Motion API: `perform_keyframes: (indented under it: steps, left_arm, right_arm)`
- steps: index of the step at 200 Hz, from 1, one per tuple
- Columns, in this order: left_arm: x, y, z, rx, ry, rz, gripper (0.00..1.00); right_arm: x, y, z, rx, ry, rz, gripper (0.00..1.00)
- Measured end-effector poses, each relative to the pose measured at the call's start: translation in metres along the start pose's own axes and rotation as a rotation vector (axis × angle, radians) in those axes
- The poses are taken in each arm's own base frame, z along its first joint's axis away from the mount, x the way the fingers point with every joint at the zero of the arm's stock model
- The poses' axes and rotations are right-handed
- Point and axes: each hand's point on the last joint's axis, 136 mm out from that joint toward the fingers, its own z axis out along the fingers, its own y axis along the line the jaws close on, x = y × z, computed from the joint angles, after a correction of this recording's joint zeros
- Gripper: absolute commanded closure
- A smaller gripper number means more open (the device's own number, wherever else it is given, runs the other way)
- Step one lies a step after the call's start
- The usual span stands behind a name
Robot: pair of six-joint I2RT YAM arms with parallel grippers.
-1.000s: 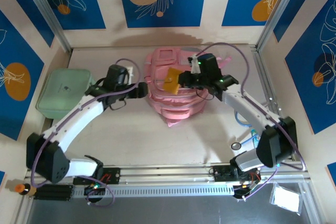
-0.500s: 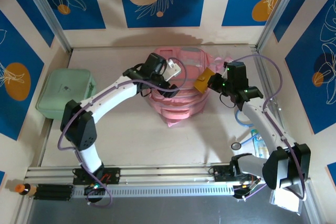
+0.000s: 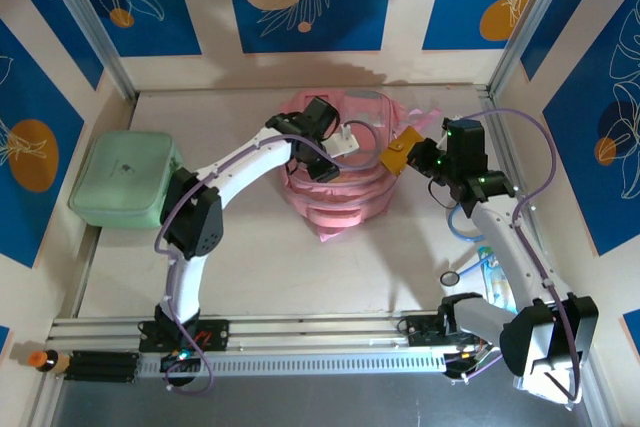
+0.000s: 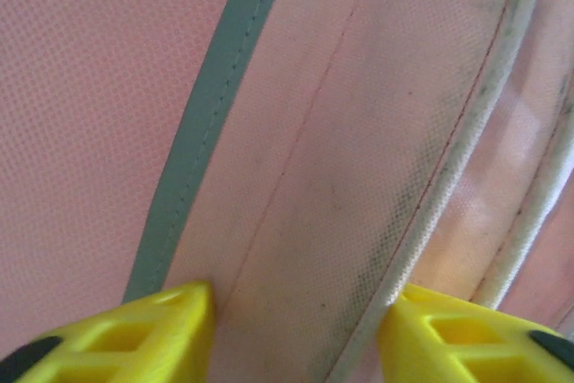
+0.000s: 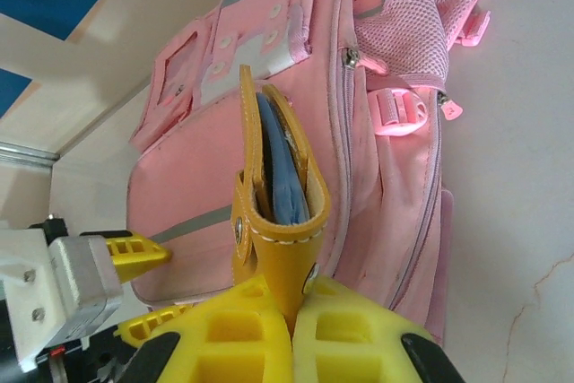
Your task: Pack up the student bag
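Observation:
The student bag (image 3: pixel 335 192), pink with grey stripes and several front pockets, lies in the middle of the table. My left gripper (image 3: pixel 340 152) is pressed down on its upper part. In the left wrist view its yellow fingers (image 4: pixel 170 311) stand either side of a band of pink fabric with white piping (image 4: pixel 448 168), touching it on both sides. My right gripper (image 5: pixel 291 298) is shut on a mustard leather wallet (image 5: pixel 278 221) with a blue lining. It holds the wallet (image 3: pixel 398 155) upright just off the bag's right side, above the table.
A mint-green case (image 3: pixel 125 179) sits at the left wall. Small items, among them a round lens-like thing (image 3: pixel 450 277) and a blue-and-white object (image 3: pixel 485 269), lie near the right arm's base. Metal frame posts stand at both back corners.
My left arm has swung from the bag's left side onto the bag, and its jaws have narrowed on the fabric. My right gripper has carried the wallet from over the bag to its right side.

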Motion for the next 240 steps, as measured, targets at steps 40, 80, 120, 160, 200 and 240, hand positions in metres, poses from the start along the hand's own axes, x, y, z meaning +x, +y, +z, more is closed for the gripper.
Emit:
perform_keyframes:
  steps: [40,80,120,160,200,240]
  left_arm:
    - [-0.005,0.001,-0.011,-0.002,0.006,0.013,0.76]
    - [-0.020,0.013,-0.033,-0.004,-0.043,-0.023,0.92]
    - [-0.022,0.017,-0.037,0.024,-0.072,-0.099,0.99]
    - [-0.047,0.009,-0.050,0.103,-0.170,-0.231,1.00]
    - [-0.067,-0.006,-0.052,0.151,-0.221,-0.338,0.99]
    - [-0.084,-0.026,-0.052,0.181,-0.241,-0.382,1.00]
  right_arm:
    - [-0.002,0.000,-0.007,-0.003,-0.011,0.009,1.00]
    - [0.001,-0.007,-0.010,0.009,-0.021,0.038,1.00]
    - [0.009,-0.015,-0.009,0.019,-0.010,0.097,1.00]
    - [0.030,-0.015,-0.012,0.004,0.019,0.209,1.00]
    - [0.059,0.002,-0.010,-0.035,0.087,0.293,1.00]
    - [0.075,0.017,0.006,-0.051,0.141,0.348,1.00]
